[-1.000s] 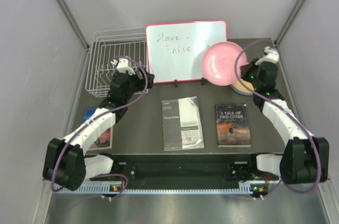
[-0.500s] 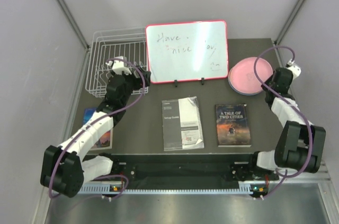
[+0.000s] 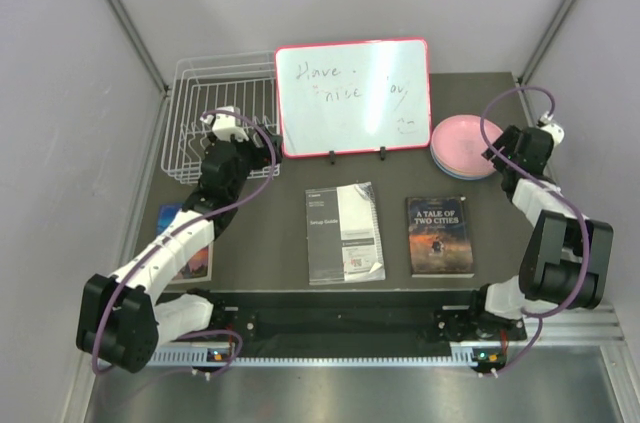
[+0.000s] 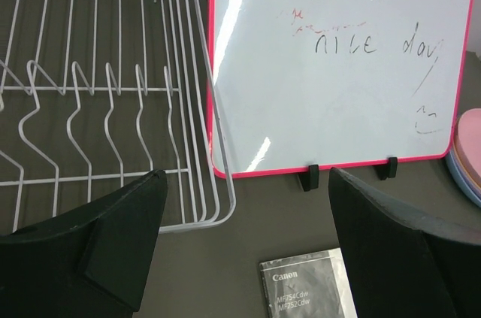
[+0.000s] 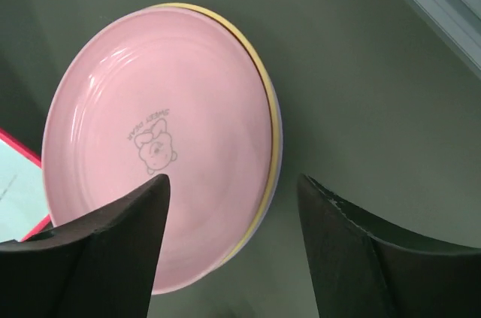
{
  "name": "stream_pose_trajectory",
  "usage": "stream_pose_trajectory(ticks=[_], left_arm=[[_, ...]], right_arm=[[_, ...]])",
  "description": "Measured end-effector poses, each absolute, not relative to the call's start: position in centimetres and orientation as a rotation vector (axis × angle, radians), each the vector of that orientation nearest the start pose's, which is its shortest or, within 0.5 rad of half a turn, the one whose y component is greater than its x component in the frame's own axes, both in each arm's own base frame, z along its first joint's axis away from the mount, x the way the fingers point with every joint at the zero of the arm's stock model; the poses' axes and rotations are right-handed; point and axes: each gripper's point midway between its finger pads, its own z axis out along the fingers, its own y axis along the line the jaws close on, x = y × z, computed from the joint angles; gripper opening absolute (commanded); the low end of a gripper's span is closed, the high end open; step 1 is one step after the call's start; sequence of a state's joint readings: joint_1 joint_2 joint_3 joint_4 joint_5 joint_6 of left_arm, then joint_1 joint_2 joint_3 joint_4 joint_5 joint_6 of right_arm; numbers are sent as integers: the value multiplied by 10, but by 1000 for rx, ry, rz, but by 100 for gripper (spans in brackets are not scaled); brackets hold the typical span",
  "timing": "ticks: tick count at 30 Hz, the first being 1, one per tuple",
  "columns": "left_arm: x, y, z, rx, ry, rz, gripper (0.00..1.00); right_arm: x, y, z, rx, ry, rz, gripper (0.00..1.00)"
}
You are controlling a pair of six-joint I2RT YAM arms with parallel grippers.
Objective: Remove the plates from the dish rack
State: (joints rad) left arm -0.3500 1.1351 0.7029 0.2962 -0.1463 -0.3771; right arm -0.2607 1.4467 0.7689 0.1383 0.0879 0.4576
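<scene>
The plates [image 3: 466, 146] lie flat in one stack on the worktop [image 3: 396, 233], the pink plate [image 5: 158, 145] uppermost, just ahead of and below the right tool [image 5: 233, 183], which is spread and grips nothing. The dish rack [image 4: 113, 92], ahead and left of the spread left tool [image 4: 246, 175], shows no plate.

Dark matte table [image 3: 270, 243]; on my left at the far side, white wire dish rack [image 3: 205, 108] sits flat on it; just beside the rack, red-framed whiteboard [image 3: 352, 95] stands on two black feet; far on my right, stack of plates [image 3: 462, 141], pink on top, tan-orange rim beneath; centre, Canon booklet [image 3: 344, 232] lies flat; beside it, paperback "A Tale of Two Cities" [image 3: 439, 235]; near left, second book [image 3: 197, 263], partly covered.
</scene>
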Motion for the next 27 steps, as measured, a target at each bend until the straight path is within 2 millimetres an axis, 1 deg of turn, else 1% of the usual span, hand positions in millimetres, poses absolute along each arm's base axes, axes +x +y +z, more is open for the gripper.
stream_pose_trajectory(ticks=[3,5,7,9,10,12,13,14,16,18,21,24,27], left_arm=[[378,-124,231,-128,1722,-391,92],[378,-121,229,-129,1727,-370,92],[379,-118,227,-129,1731,-344,92],[379,-113,225,-133,1737,-315,93],[379,-111,224,-134,1738,-298,93],[379,-108,224,-131,1740,-274,92],[380,-107,224,-125,1739,-265,92],[380,-107,223,-121,1740,-258,92],[381,-106,223,-112,1742,-246,91],[382,-105,221,-102,1747,-235,90],[382,-104,220,-87,1747,-222,91],[377,-99,212,-67,1749,-181,91],[371,-87,194,-47,1774,-102,90]], right_arm=[[401,-98,111,756,1957,55,74],[400,-95,117,734,1951,69,76],[396,-91,130,696,1927,80,77],[390,-84,151,640,1885,99,79],[386,-76,167,589,1850,127,79],[380,-61,192,505,1787,172,81],[377,-47,207,438,1751,209,82],[375,-36,216,393,1730,234,83],[372,-8,231,281,1689,281,85],[368,25,232,181,1682,327,87],[360,66,217,95,1702,337,89],[351,87,196,48,1721,283,91],[343,90,178,26,1712,178,92]])
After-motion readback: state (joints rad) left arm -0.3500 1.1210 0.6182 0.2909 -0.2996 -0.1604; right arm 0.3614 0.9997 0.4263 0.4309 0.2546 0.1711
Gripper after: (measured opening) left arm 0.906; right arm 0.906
